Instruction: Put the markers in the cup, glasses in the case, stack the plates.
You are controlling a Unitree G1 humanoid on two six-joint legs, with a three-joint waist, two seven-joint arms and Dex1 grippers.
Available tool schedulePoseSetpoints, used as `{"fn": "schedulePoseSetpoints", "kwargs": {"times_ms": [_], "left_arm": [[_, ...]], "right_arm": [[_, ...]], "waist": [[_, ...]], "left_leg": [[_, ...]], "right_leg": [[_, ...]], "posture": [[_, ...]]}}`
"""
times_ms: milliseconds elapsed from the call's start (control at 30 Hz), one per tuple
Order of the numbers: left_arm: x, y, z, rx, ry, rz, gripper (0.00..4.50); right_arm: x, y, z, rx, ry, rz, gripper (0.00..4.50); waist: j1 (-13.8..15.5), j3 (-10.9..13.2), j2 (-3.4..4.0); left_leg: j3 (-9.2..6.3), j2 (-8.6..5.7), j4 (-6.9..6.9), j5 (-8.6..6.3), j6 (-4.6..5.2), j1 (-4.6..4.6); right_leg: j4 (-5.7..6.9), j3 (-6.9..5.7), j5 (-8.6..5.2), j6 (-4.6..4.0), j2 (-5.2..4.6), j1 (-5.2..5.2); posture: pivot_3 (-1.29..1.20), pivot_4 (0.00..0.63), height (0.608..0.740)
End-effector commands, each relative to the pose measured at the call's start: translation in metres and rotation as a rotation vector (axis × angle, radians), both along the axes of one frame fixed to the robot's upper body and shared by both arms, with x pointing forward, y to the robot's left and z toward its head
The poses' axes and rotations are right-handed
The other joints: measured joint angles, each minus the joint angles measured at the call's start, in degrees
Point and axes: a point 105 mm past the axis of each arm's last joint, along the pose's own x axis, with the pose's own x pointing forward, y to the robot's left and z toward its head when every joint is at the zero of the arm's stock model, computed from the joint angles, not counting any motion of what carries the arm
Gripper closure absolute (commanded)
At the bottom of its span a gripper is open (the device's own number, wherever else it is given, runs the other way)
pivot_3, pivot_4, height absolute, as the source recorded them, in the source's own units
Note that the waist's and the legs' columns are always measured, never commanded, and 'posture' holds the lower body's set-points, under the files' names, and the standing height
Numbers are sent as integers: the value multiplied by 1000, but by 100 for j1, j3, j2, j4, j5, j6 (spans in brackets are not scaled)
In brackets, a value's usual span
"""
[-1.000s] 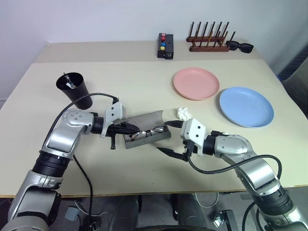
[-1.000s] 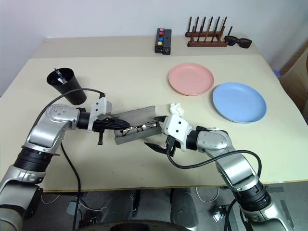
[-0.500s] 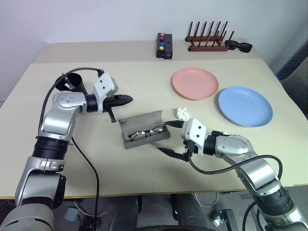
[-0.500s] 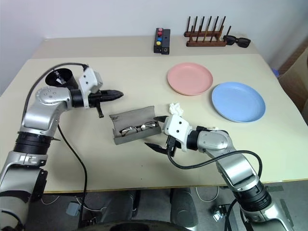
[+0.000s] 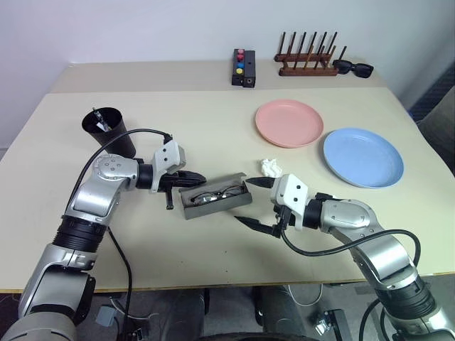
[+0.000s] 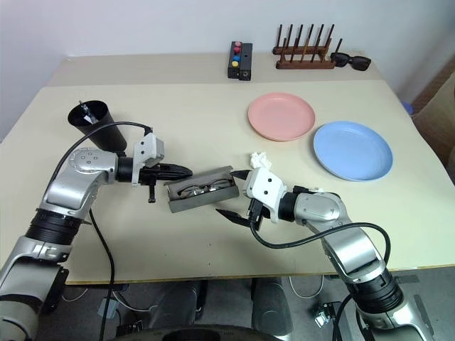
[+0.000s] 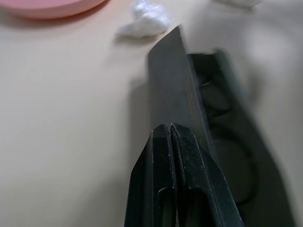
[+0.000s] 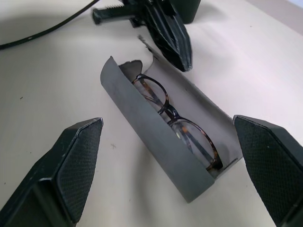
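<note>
While my left gripper (image 5: 201, 177), fingers pressed together, touched the lid of the case (image 5: 222, 204), the glasses (image 8: 176, 122) lay inside and my right gripper (image 5: 256, 205) stood wide beside it.

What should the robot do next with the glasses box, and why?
Probably nudge the lid down. The glasses already lie inside the grey case, whose lid stands half raised. The shut left end effector sits right at the lid's end, while the open right end effector waits at the other end.
</note>
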Motion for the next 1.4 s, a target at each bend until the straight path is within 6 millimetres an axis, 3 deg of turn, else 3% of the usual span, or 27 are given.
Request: {"fn": "schedulePoseSetpoints", "kwargs": {"times_ms": [33, 367, 667, 933, 1400], "left_arm": [[-9, -1, 6, -12, -14, -20, 4458], [-21, -1, -14, 42, 25, -28, 4458], [-16, 0, -8, 10, 13, -5, 4458], [-22, 3, -22, 69, 22, -16, 4458], [-7, 6, 30, -102, -51, 27, 4458]], "right_arm": [[-2, 1, 14, 26, -49, 12, 0], [-3, 1, 13, 18, -49, 21, 0], [-2, 11, 11, 7, -59, 46, 0], [-1, 14, 11, 13, -65, 51, 0], [0, 12, 13, 15, -71, 46, 0]], "waist": [[3, 0, 0], [13, 0, 0], [14, 0, 0], [9, 0, 1], [9, 0, 0]], "left_leg": [[0, 0, 0, 0, 0, 0], [0, 0, 1, 0, 0, 0], [0, 0, 0, 0, 0, 1], [0, 0, -1, 0, 0, 2], [0, 0, 0, 0, 0, 0]], "right_leg": [[0, 0, 0, 0, 0, 0], [-1, 0, -9, -16, 0, 1], [-1, 0, -9, -16, 0, 1], [0, 0, -9, -16, 0, 1], [-1, 0, -9, -14, -1, 1]], "posture": [[0, 150, 739], [0, 150, 739], [0, 150, 739], [0, 150, 739], [0, 150, 739]]}}
